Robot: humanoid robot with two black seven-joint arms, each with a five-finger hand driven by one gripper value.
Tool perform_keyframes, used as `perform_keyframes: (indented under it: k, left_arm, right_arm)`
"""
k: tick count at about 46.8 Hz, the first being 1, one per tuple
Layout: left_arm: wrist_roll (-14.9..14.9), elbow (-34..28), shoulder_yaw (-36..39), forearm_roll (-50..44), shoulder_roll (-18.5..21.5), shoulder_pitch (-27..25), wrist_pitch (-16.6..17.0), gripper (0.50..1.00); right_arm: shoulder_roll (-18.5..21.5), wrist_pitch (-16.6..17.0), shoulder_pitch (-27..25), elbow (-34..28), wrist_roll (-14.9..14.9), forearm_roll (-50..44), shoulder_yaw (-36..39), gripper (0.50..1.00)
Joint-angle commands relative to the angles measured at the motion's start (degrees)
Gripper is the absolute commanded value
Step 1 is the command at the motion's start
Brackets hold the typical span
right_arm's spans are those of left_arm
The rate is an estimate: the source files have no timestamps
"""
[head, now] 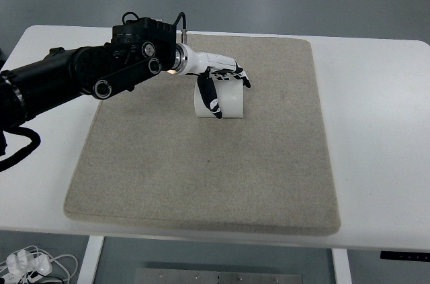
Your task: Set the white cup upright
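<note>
Small white cylindrical cup (222,101) sits on the beige felt mat (201,163), toward 12 o'clock from the mat centre, a bit right. It looks to be lying on its side; can't see the rim clearly. Left black-and-white five-fingered hand (220,82) is on it: thumb draped down the cup's near face, fingers (236,77) curled over the top, so a grasp is on or nearly on. Cup not lifted or tipped up yet. Left to do, I'd say: rotate it onto its base, let go. Right hand not visible.
</note>
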Motion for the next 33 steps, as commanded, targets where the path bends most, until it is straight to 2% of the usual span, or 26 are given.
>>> perform_keyframes:
  k: [1,10,18,25,33]
  left_arm:
    - [-0.49,0.43,-1.74,-0.17,0.17,0.24,-0.12,0.523]
    - [-0.93,3.33,-9.48,-4.11,0.7,1.65,-0.99,0.521]
    - [-2.42,6.58,-11.94,-16.76,1.58,3.93,-4.33,0.523]
    - [-7.34,9.92,-11.86,-27.23,1.84,5.16,-5.65,0.527]
    - [-15.95,13.7,-12.47,-28.29,1.84,7.36,-7.59,0.531]
  right_arm:
    - [0.0,0.0,0.0,0.0,-0.02,0.0,0.0,0.952]
    - [0.0,0.0,0.0,0.0,-0.02,0.0,0.0,0.952]
    - [0.0,0.0,0.0,0.0,-0.02,0.0,0.0,0.952]
    - [0.0,0.0,0.0,0.0,-0.02,0.0,0.0,0.952]
    - [0.0,0.0,0.0,0.0,-0.02,0.0,0.0,0.952]
